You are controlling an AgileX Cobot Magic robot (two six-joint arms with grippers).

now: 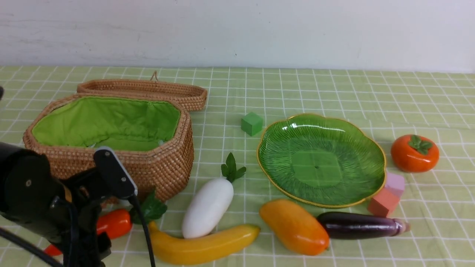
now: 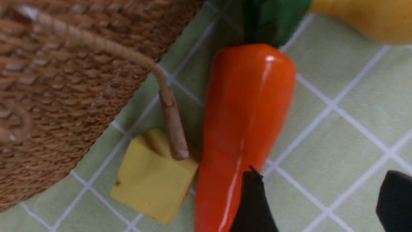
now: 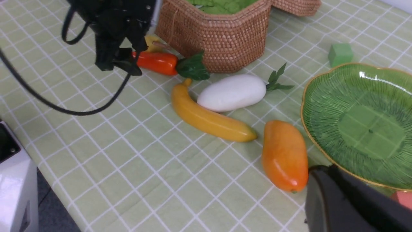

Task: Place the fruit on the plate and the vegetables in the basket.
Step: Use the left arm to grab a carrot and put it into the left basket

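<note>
I had the left arm (image 1: 33, 193) down low at the near left corner of the tabletop (image 1: 334, 89). The left jaws were spread wide with nothing between them. In the left wrist view one black finger (image 2: 254, 199) showed over the narrow end of the carrot (image 2: 248, 122), though I could not tell if it touched. The other finger (image 2: 396, 199) stood well apart over the checked cloth.

The carrot lay just in front of the open wicker basket (image 1: 163, 167), its leaves pointing toward the banana (image 1: 202, 244). A yellow foam cube (image 2: 151, 180) sat between the carrot and the basket wall, with the basket's toggle peg (image 2: 172, 129) resting on it. The woven lid (image 1: 141, 91) lay folded back behind the basket.

The white radish (image 1: 207, 207) was just beside the banana, leaves away from me. The mango (image 1: 295, 226) lay near the front rim of the green plate (image 1: 323, 141), and the eggplant (image 1: 358, 225) lay end to end with it on the right. The persimmon (image 1: 414, 153) sat upright to the right of the plate, apart from it.

A pink cube (image 1: 395, 184) and a salmon cube (image 1: 383, 202) crowded the plate's near right rim, and a green cube (image 1: 252, 123) stood behind its left side.

Of the right jaws I saw only a black edge in a corner of the right wrist view, so I could not tell how they stood
</note>
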